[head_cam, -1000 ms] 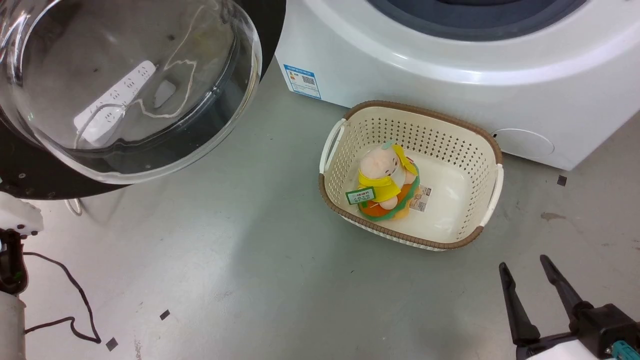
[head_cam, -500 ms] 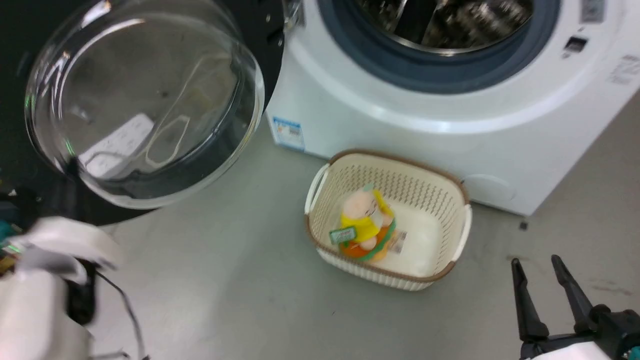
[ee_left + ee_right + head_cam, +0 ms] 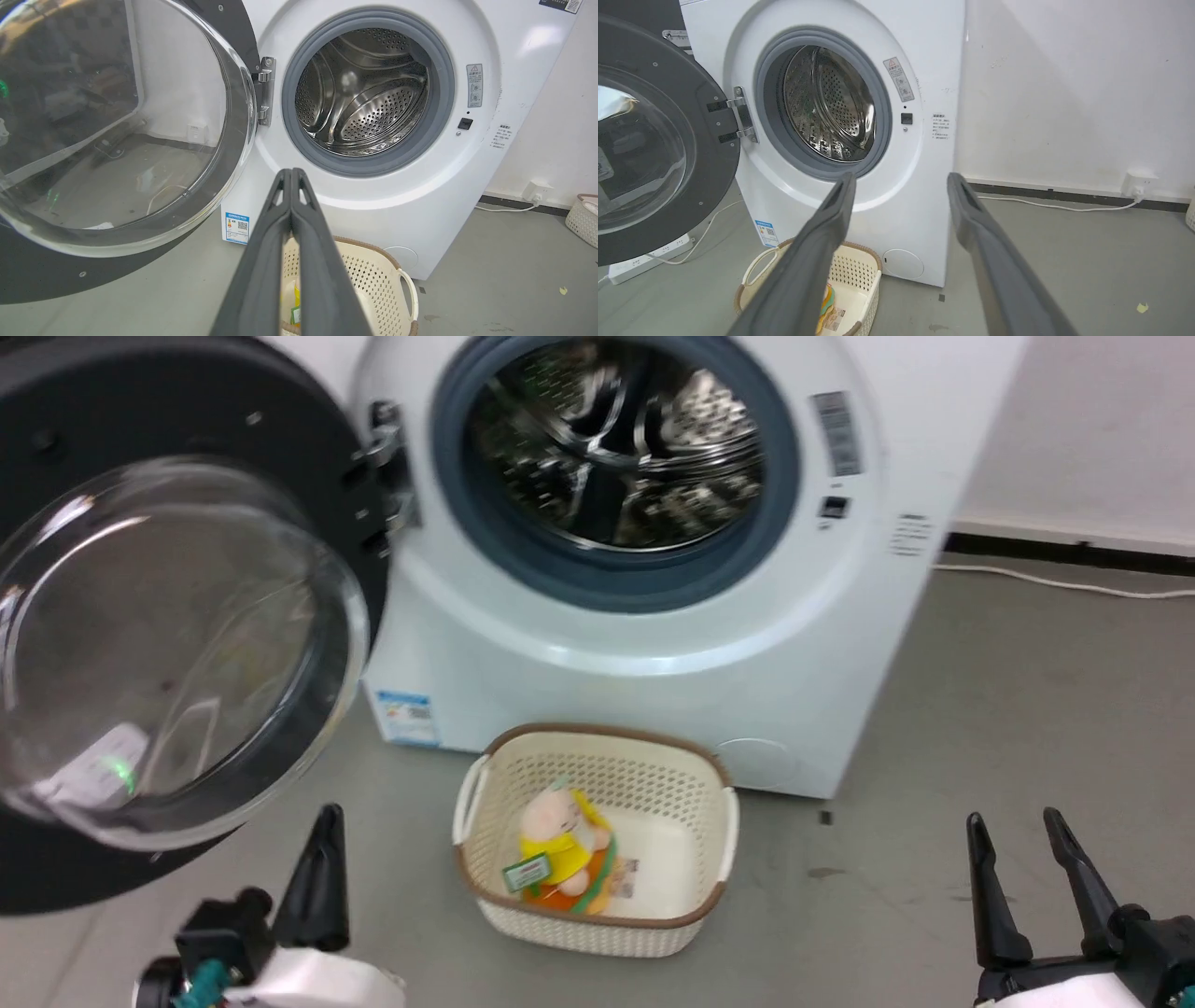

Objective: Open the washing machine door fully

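Note:
The white washing machine [image 3: 653,644] [image 3: 420,200] [image 3: 915,224] stands with its steel drum exposed. Its round black door [image 3: 177,644] [image 3: 117,121] [image 3: 649,140] with the bulging glass bowl hangs swung wide on the left-side hinge. My left gripper [image 3: 327,817] [image 3: 291,171] is shut with nothing in it, low at the left, below the door and clear of it. Low at the right, my right gripper [image 3: 1016,821] [image 3: 899,179] is open and empty, away from the machine.
A cream basket [image 3: 709,840] [image 3: 373,275] [image 3: 864,275] holding a plush toy [image 3: 555,845] sits on the grey floor in front of the machine. A power strip [image 3: 644,256] and cable lie under the door. A white wall [image 3: 1064,93] rises to the right.
The head camera has tilted up, bringing the drum and door hinge into view. My left gripper has come into view low at the left, below the door.

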Robot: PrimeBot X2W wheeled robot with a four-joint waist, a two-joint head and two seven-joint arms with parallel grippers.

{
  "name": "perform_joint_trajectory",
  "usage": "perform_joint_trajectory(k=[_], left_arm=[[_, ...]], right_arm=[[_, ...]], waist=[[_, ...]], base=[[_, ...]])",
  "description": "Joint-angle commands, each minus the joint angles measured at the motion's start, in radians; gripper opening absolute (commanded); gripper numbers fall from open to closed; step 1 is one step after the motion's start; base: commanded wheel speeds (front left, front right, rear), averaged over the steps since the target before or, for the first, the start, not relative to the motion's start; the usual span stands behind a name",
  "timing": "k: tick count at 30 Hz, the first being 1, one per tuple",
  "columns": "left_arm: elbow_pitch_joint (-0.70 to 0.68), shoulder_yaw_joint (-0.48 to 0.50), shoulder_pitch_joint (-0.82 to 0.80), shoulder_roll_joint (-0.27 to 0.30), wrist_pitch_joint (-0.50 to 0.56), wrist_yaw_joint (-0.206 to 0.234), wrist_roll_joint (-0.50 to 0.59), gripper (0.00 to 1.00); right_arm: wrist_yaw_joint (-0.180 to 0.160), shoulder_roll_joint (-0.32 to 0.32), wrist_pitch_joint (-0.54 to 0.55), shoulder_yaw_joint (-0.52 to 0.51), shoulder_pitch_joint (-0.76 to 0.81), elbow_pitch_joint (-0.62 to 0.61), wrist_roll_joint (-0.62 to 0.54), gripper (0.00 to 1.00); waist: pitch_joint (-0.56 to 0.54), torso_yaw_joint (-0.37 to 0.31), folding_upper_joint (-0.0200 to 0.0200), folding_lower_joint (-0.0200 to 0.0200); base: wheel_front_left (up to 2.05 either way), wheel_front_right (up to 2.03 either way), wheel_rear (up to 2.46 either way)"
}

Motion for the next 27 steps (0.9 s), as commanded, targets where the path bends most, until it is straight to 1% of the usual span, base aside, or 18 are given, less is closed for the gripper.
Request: perform_joint_trajectory(k=[1,2,3,4,5,7,15,27], left_arm=[[-0.012,-0.004,0.02,-0.008,-0.005,0.009,0.014,0.0],[-0.02,-0.007,0.034,-0.015,-0.005,0.015,0.025,0.0],[-0.027,-0.009,0.045,-0.022,-0.005,0.021,0.033,0.09],[-0.031,-0.013,0.056,-0.028,-0.005,0.026,0.042,0.78],[-0.031,-0.022,0.066,-0.031,-0.005,0.029,0.058,1.0],[-0.026,-0.038,0.085,-0.036,-0.005,0.033,0.083,1.0],[-0.032,-0.076,0.123,-0.054,-0.005,0.039,0.121,1.0],[-0.02,-0.093,0.124,-0.062,-0.005,0.043,0.14,1.0]], right_arm=[[0.001,0.004,-0.004,0.004,0.008,-0.003,-0.003,1.0],[0.001,0.004,-0.004,0.008,0.011,-0.002,-0.001,1.0],[0.001,0.004,-0.004,0.011,0.015,0.0,0.001,1.0],[0.001,0.005,-0.004,0.013,0.019,0.001,0.005,1.0],[0.001,0.005,-0.004,0.014,0.024,0.002,0.009,1.0],[0.001,0.005,-0.005,0.019,0.034,0.006,0.01,1.0],[0.001,0.005,-0.005,0.039,0.054,0.008,0.007,1.0],[0.001,0.005,-0.005,0.043,0.073,0.019,-0.004,1.0]], waist=[[-0.029,-0.049,0.0,0.0003],[-0.032,-0.058,0.0,0.0003],[-0.034,-0.066,0.0,0.0003],[-0.035,-0.072,0.0,0.0003],[-0.037,-0.077,0.0,0.0003],[-0.041,-0.087,0.0,0.0003],[-0.052,-0.103,0.0,0.0003],[-0.058,-0.093,0.0,0.0003]], base=[[0.0,0.0,0.0],[0.0,0.0,0.0],[0.0,0.0,0.0],[0.0,0.0,0.0],[0.0,0.0,0.0],[0.0,0.0,0.0],[0.0,0.0,0.0],[0.0,0.0,0.0]])
